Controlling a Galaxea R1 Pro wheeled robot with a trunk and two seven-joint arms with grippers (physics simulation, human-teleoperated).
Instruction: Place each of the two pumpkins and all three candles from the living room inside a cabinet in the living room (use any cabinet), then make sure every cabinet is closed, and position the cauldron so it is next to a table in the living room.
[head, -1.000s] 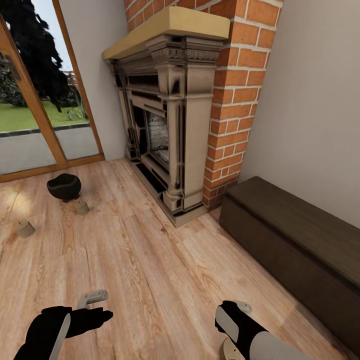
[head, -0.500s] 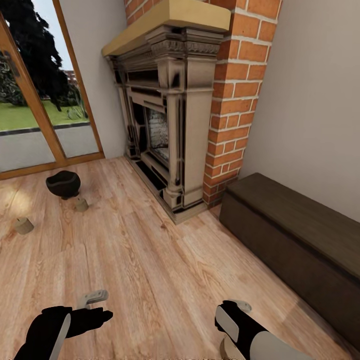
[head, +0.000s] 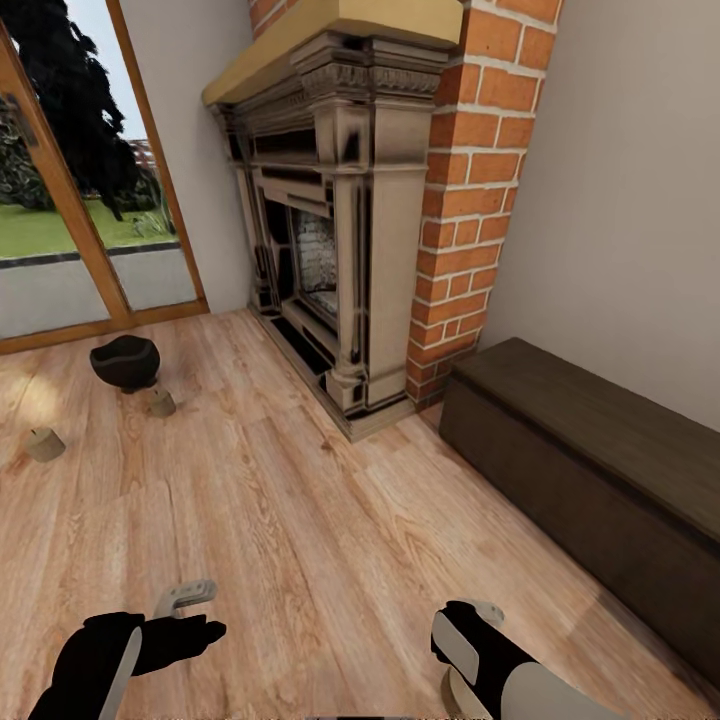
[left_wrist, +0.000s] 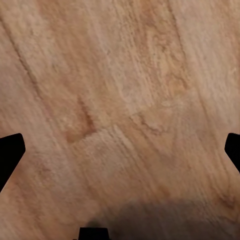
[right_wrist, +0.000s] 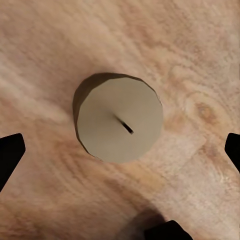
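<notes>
View crept fwd; both arms' fingers apart, right over candle (right_wrist: 120, 124) on floor (head: 300, 540).

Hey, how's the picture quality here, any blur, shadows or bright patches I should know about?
Head view: sharp, with a sunlit patch on the floor by the glass door. Left wrist view: the floorboards look soft and smeared, with a dark shadow near the picture's lower edge. Right wrist view: the candle and its wick read clearly, its shadow on one side.

Black arms with pale grey panels and tool (head: 190, 600) fingers.
</notes>
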